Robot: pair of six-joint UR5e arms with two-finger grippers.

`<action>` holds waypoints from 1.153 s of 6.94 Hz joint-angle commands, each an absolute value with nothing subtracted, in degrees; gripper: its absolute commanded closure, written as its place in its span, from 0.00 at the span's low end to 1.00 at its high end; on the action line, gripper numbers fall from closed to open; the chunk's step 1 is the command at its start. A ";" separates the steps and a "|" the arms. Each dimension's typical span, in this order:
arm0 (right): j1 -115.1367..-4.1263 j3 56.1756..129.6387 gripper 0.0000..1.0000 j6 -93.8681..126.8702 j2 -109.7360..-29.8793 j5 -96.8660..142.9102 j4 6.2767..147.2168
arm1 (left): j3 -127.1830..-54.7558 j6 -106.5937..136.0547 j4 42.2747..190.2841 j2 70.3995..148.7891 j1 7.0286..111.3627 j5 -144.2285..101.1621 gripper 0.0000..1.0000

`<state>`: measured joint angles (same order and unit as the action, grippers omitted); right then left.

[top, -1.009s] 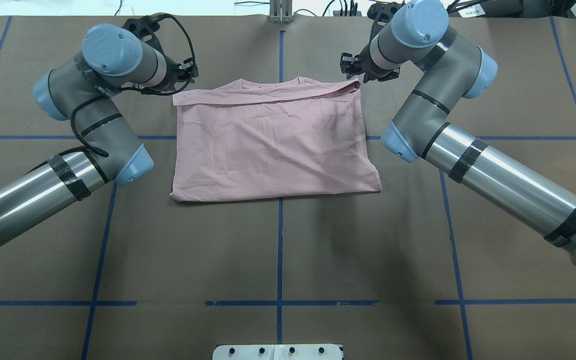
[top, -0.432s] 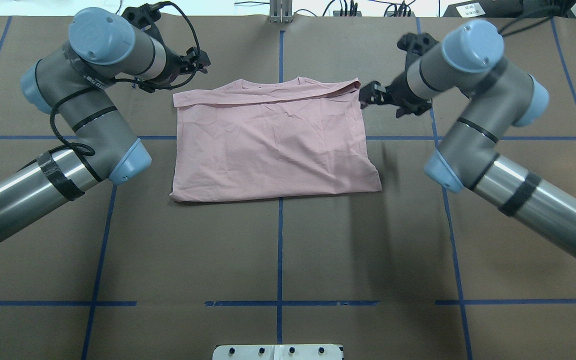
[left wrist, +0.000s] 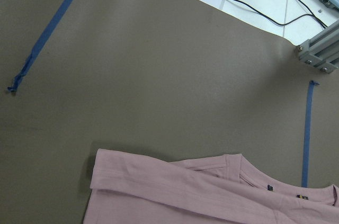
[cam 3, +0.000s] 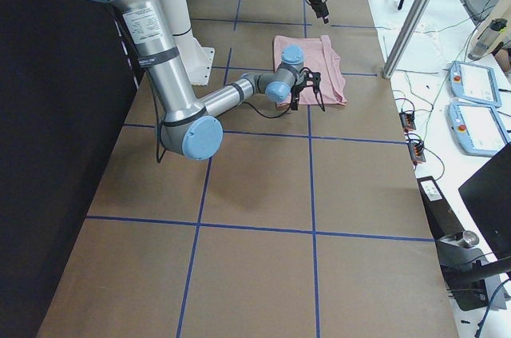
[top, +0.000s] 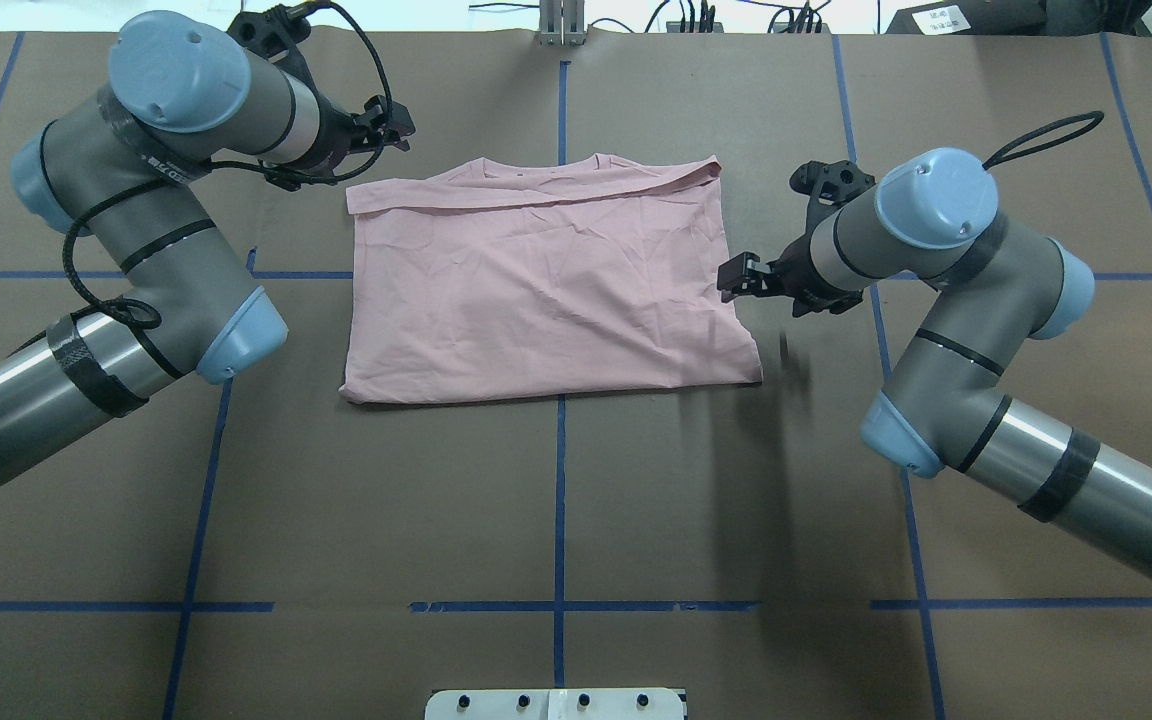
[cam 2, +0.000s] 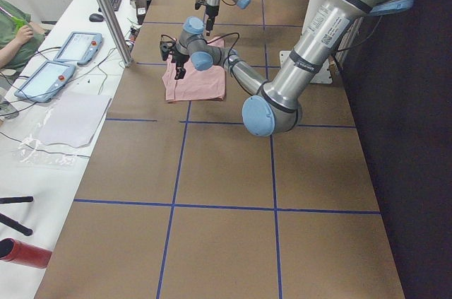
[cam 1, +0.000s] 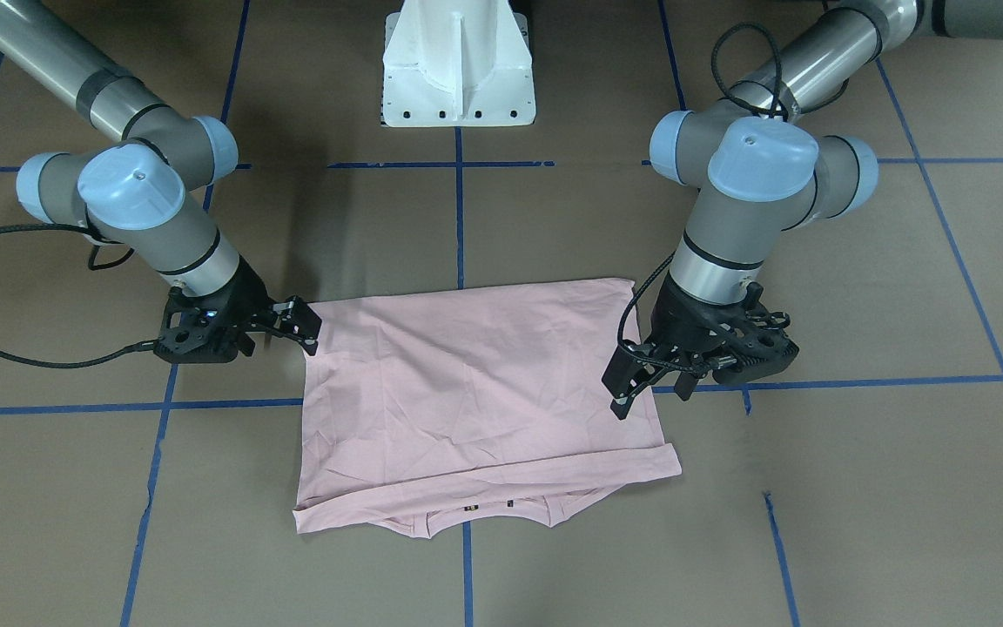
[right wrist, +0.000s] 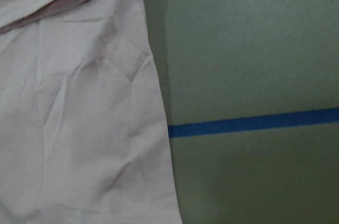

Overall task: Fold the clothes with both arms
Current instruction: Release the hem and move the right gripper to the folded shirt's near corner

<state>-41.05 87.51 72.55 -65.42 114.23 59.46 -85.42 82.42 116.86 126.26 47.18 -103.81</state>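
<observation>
Lying flat mid-table in the front view, the pink T-shirt (cam 1: 475,383) is showing its folded band (cam 1: 484,475) at 6 o'clock, the left gripper (cam 1: 649,396) spread and empty at its 3 o'clock, the right gripper (cam 1: 306,329) parted at 10. Overhead, the right gripper is dropping from the 1 o'clock corner to 3 o'clock, so that fold is looking released. Wrist views are showing T-shirt edge and table (right wrist: 238,49): one T-shirt, two arms (top: 936,230), two grippers.

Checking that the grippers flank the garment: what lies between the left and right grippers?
The pink T-shirt lies flat between the left gripper and the right gripper, clearest in the overhead view.
</observation>
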 commanded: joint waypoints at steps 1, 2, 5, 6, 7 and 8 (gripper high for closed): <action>-38.59 88.24 0.02 72.77 -65.30 113.91 61.86 | -86.57 82.44 116.72 126.12 47.11 -103.89 0.00; -38.24 88.24 0.06 72.77 -65.30 113.99 61.96 | -86.57 82.44 116.72 126.12 47.11 -103.89 0.00; -37.88 88.33 0.72 72.16 -65.30 114.52 61.96 | -86.57 82.27 116.72 126.04 47.11 -103.89 0.00; -37.62 88.42 1.00 71.81 -65.65 114.61 61.96 | -86.57 82.27 116.72 126.04 47.11 -103.89 0.00; -37.62 88.50 1.00 71.28 -65.74 114.52 61.70 | -86.57 82.35 116.72 126.12 47.02 -103.89 0.00; -37.70 89.38 1.00 71.11 -65.92 114.70 61.96 | -86.92 82.35 116.63 126.12 47.02 -103.89 0.00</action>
<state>-37.69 88.68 71.46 -65.72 114.58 61.85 -86.68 82.33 116.70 126.09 47.05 -103.89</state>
